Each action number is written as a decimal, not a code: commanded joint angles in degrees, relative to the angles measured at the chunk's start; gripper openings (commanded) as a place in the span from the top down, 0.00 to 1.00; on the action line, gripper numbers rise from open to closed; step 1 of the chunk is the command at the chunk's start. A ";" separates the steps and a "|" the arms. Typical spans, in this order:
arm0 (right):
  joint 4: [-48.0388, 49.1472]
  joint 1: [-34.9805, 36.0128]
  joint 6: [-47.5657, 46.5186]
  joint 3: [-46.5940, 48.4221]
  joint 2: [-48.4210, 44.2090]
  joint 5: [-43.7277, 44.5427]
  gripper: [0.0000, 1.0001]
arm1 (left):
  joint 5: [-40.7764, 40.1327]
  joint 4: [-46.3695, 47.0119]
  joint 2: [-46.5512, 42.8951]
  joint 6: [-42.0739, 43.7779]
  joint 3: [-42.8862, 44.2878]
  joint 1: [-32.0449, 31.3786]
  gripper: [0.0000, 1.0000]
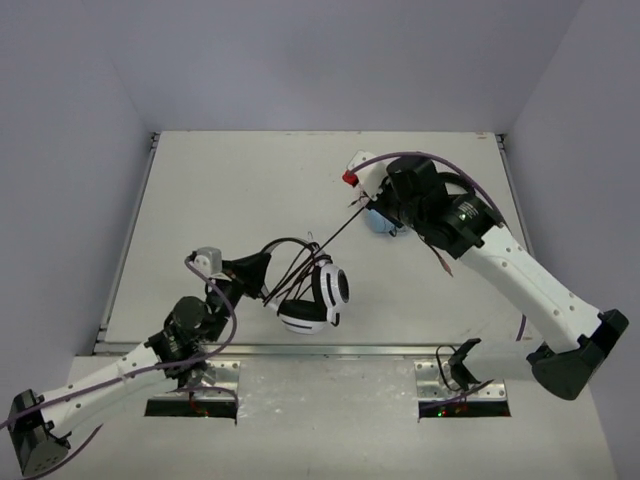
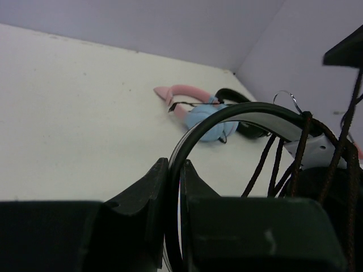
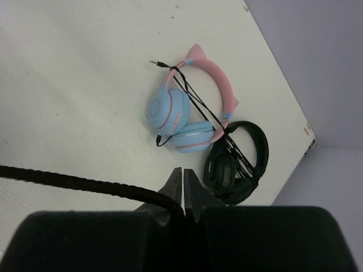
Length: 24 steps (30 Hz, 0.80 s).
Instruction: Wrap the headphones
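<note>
The white headphones [image 1: 312,300], glossy shells with soft black cushions, hung in the air near the front edge of the matte table [image 1: 230,180]. Their thin, curved headband [image 2: 249,111] was pinched between the closed fingers of the left gripper [image 2: 174,170], that arm stretched low across the table. The right gripper [image 3: 182,184], its arm bent and reaching inward, was clamped tight on the braided black cable [image 3: 74,182], which ran taut back to the headset.

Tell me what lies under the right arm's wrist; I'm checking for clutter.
Pink-and-blue cat-ear headphones and all-black over-ear headphones lie side by side on the white table. From above, the right arm covers most of both.
</note>
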 commanded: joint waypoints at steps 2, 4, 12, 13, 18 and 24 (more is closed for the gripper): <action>11.55 -6.74 1.00 -0.99 -0.15 -5.18 0.99 | 0.86 -9.51 -7.56 -5.08 7.41 -0.30 1.00; 14.80 -8.86 3.54 -3.80 -0.51 -9.41 0.99 | -0.02 -13.47 -9.67 -5.00 9.79 -0.30 1.00; 23.30 -9.31 11.81 -9.67 2.05 -22.49 0.99 | 9.73 -21.46 -0.38 -7.37 31.28 -0.30 1.00; 25.08 -9.31 14.60 -11.27 0.82 -26.43 0.99 | 9.12 -22.52 2.25 -9.90 33.85 -0.30 1.00; 41.65 -9.22 26.03 -23.72 -4.54 -37.88 0.81 | 1.92 -17.73 5.87 -15.19 42.48 -0.30 1.00; 68.58 -9.22 43.26 -38.24 -8.77 -48.26 0.75 | -4.60 -7.60 10.27 -14.49 48.63 -0.30 0.99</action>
